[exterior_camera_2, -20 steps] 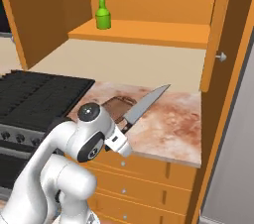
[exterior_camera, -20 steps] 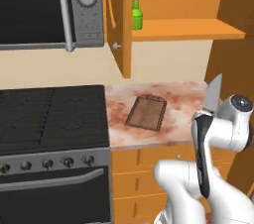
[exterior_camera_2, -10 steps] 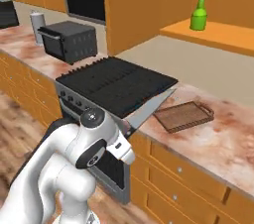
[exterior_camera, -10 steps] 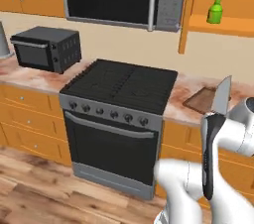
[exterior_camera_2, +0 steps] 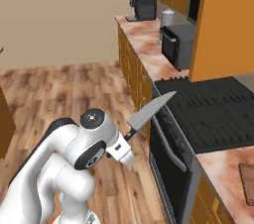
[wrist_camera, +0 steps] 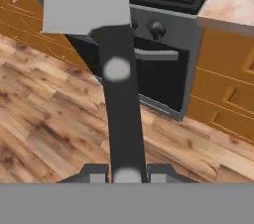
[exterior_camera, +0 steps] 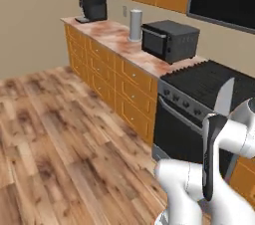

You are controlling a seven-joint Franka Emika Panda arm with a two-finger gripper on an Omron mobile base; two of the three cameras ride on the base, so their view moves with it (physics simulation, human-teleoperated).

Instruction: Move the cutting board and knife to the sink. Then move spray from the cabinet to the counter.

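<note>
My gripper (wrist_camera: pixel 128 173) is shut on the knife's dark handle (wrist_camera: pixel 121 114), and the greyish blade (wrist_camera: pixel 84 0) points away from the hand toward the stove front. In the right base view the knife (exterior_camera_2: pixel 149 113) sticks out up and to the right from the gripper (exterior_camera_2: pixel 125 139), over the floor in front of the stove. Its blade tip (exterior_camera: pixel 224 97) rises above my white arm in the left base view. A brown corner of the cutting board (exterior_camera_2: pixel 247 183) lies on the marbled counter (exterior_camera_2: pixel 223 161) at the far right edge. The sink and the spray are out of view.
The black stove (exterior_camera_2: pixel 216 111) and its oven door (wrist_camera: pixel 158 77) stand close ahead. Along the counter (exterior_camera: pixel 114 37) sit a black toaster oven (exterior_camera: pixel 169 40), a grey cylinder (exterior_camera: pixel 135 25) and a coffee machine (exterior_camera: pixel 93 7). Wooden floor (exterior_camera: pixel 55 134) spreads to the left. An orange panel (exterior_camera_2: pixel 223 20) hangs above.
The whole picture has shifted: the base has turned and the camera now looks over the stove, the left counter run and the floor. The knife stays in my gripper.
</note>
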